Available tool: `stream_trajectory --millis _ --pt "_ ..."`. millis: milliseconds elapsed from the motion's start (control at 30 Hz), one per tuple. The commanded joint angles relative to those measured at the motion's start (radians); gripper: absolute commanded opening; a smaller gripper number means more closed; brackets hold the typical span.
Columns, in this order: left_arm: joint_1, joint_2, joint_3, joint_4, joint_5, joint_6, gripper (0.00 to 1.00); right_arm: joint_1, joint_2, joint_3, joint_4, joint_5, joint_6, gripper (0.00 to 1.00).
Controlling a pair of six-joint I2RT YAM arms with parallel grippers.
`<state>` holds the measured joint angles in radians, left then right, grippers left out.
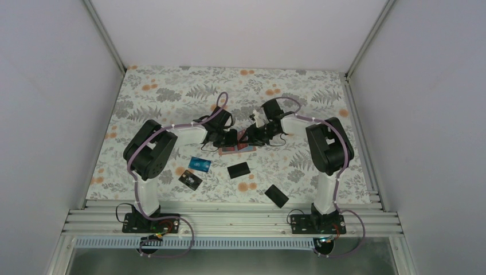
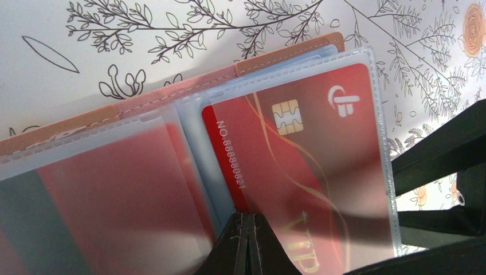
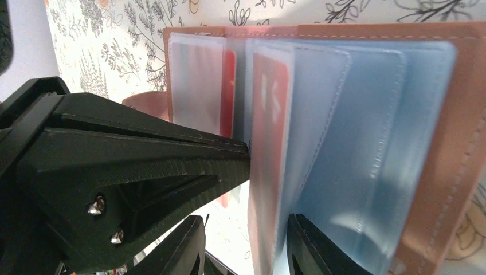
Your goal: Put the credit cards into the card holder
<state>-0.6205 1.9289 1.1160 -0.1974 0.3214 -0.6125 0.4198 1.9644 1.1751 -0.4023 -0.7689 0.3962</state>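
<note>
The tan card holder (image 1: pixel 245 146) lies open mid-table, its clear sleeves fanned out; its leather edge shows in the left wrist view (image 2: pixel 286 54) and the right wrist view (image 3: pixel 458 143). A red card (image 2: pixel 309 160) sits in one sleeve with its left edge sticking out. My left gripper (image 2: pixel 248 220) is shut, its tips against that card's edge. It also shows in the right wrist view (image 3: pixel 243 154). My right gripper (image 3: pixel 246 249) is open astride the upright sleeve with the red card (image 3: pixel 269 114). A second red card (image 2: pixel 114 189) fills another sleeve.
On the floral cloth nearer the arm bases lie a blue card (image 1: pixel 200 164), a black card (image 1: pixel 239 169), a black card with pale marks (image 1: pixel 190 180) and another black card (image 1: pixel 276 195). The right gripper's black fingers (image 2: pixel 447 154) reach in at the right of the left wrist view.
</note>
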Motion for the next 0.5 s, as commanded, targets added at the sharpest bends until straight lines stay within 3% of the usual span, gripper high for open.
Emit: stream_trajectory --millis 0,467 --pt "-0.008 0.009 -0.004 0.003 -0.014 0.009 0.02 0.029 -0.027 0.037 -0.034 0.041 -0.002 0.38" --pt "-0.007 -0.075 -0.011 -0.020 -0.043 -0.005 0.02 0.062 -0.010 0.097 -0.063 0.045 0.003 0.38"
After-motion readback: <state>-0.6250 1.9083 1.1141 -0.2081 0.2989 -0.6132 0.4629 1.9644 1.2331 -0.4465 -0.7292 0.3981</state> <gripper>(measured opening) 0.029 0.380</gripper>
